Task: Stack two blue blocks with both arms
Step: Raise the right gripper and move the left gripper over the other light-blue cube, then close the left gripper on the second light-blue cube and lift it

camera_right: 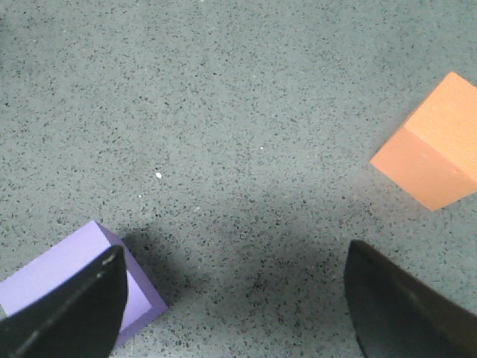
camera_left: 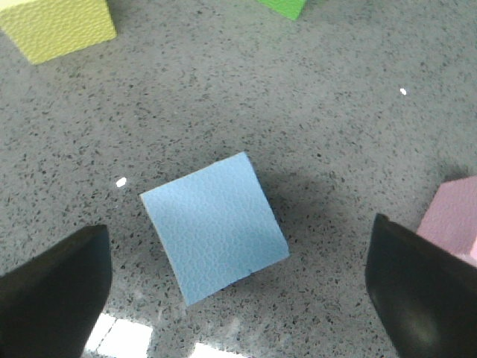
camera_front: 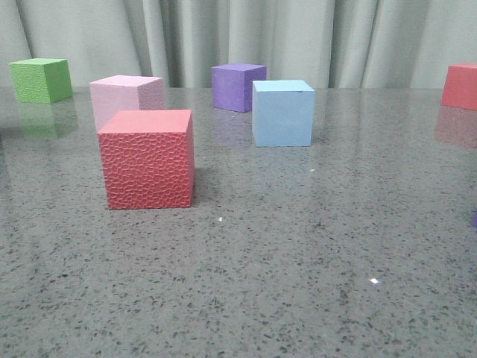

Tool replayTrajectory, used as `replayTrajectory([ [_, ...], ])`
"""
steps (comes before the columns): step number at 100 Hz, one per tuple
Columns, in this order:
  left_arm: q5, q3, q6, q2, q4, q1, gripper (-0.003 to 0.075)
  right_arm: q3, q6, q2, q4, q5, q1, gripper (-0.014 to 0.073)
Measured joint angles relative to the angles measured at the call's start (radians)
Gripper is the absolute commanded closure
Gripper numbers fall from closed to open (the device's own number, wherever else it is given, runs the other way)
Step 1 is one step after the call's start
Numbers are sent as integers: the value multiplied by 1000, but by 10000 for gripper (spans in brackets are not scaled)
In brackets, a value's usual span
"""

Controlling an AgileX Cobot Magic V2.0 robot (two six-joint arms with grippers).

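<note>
One pale blue block (camera_front: 282, 113) stands on the grey table in the front view, right of centre, near the back. In the left wrist view a blue block (camera_left: 214, 226) lies flat on the table, turned at an angle. My left gripper (camera_left: 238, 291) is open above it, its dark fingers (camera_left: 52, 291) wide apart on either side and not touching it. I cannot tell if this is the same block. My right gripper (camera_right: 235, 298) is open and empty over bare table. Neither gripper shows in the front view.
Front view: a red textured cube (camera_front: 148, 159), a pink cube (camera_front: 127, 97), a purple cube (camera_front: 238, 86), a green cube (camera_front: 41, 79), a red cube (camera_front: 460, 86) at the right edge. A yellow cube (camera_left: 59, 26) and pink cube (camera_left: 451, 220) flank the left gripper. A purple cube (camera_right: 59, 268) and orange cube (camera_right: 432, 153) flank the right.
</note>
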Motion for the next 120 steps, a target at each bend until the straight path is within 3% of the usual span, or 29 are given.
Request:
replayTrajectory([
  [66,18,0,-176,119,84,-54,83,0,-2,0,2,0,0,3],
  [120,37,0,-226,176,96,-54,83,0,-2,0,2,0,0,3],
])
